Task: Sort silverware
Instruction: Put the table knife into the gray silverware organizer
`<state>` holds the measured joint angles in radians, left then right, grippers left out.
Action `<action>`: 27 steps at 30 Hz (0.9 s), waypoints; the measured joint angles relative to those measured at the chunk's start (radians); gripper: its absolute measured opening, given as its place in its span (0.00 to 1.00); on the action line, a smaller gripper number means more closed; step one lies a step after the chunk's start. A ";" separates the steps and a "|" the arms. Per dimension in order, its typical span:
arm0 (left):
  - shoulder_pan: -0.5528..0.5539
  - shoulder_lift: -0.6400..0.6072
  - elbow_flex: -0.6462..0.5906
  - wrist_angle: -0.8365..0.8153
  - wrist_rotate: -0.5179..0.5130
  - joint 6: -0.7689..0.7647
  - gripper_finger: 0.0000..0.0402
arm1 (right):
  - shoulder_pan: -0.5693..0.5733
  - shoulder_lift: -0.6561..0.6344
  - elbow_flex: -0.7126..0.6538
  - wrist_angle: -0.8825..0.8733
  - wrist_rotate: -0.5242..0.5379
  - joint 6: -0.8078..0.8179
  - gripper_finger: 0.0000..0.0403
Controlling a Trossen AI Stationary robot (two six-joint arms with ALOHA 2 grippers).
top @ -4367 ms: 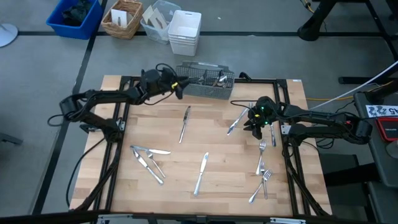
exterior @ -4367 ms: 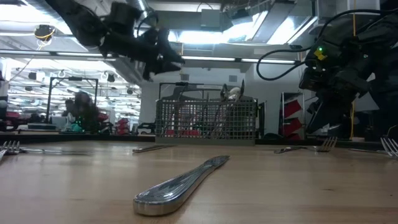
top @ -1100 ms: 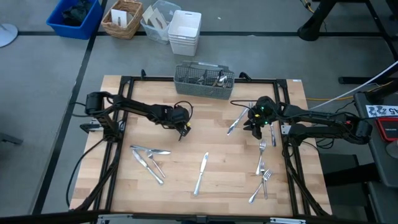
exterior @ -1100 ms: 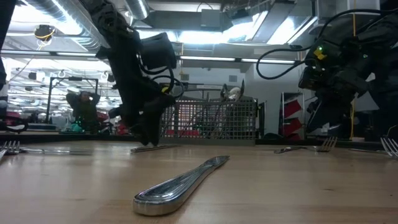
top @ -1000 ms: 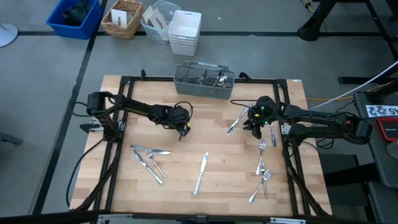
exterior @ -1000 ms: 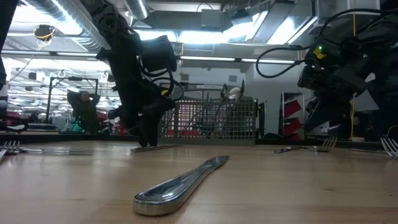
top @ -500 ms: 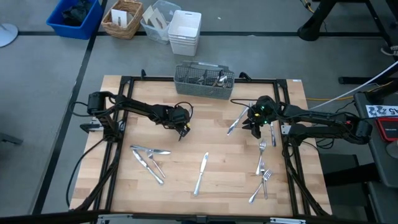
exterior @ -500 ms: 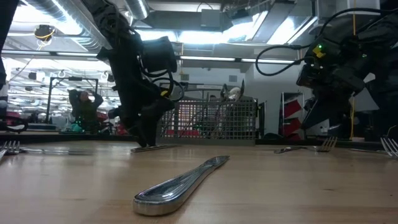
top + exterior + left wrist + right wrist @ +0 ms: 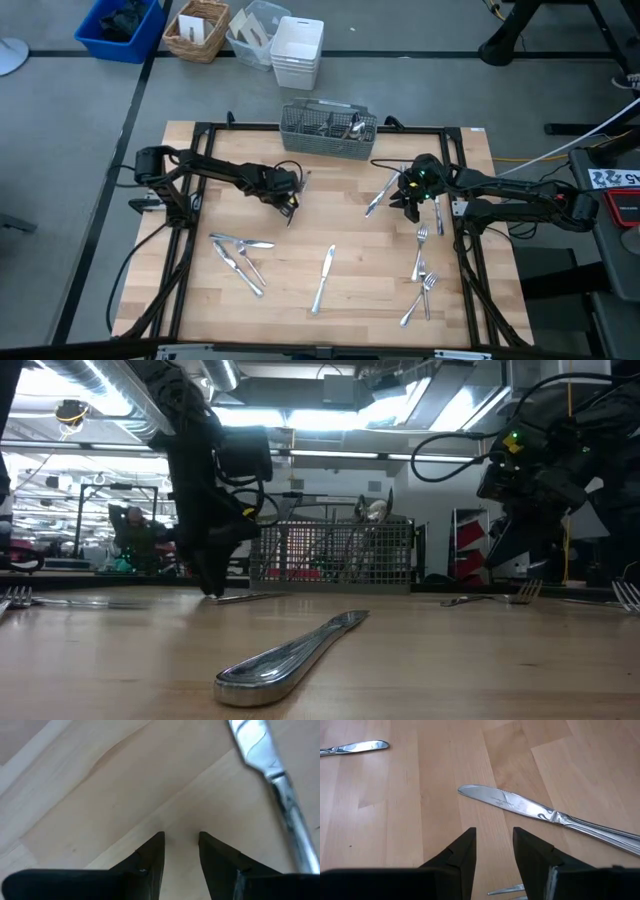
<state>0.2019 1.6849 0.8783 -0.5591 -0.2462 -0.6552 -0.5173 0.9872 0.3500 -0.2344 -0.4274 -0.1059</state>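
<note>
Your left gripper [image 9: 287,199] has slid sideways off the table knife [image 9: 272,785]; its narrowly parted fingers [image 9: 150,857] hold nothing. The knife lies on the table [image 9: 370,260], so re-align.

left tool [image 9: 181,840] low, right tool [image 9: 494,836] parted

Caddy [image 9: 329,128] at the table's [image 9: 350,300] far edge; silverware [image 9: 322,276] scattered singly and in clusters before it.
</note>
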 joint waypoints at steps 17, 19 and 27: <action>-0.001 -0.041 0.000 0.085 0.143 -0.125 0.28 | 0.000 0.000 0.000 0.001 0.000 0.000 0.33; -0.006 -0.043 0.002 0.140 0.147 -0.129 0.28 | 0.000 0.000 0.000 0.001 0.000 0.000 0.33; -0.036 -0.032 0.003 0.282 0.146 -0.096 0.28 | 0.000 0.000 0.000 0.001 0.000 0.000 0.33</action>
<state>0.1654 1.6531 0.8810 -0.2768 -0.0998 -0.7509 -0.5175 0.9874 0.3504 -0.2333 -0.4274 -0.1059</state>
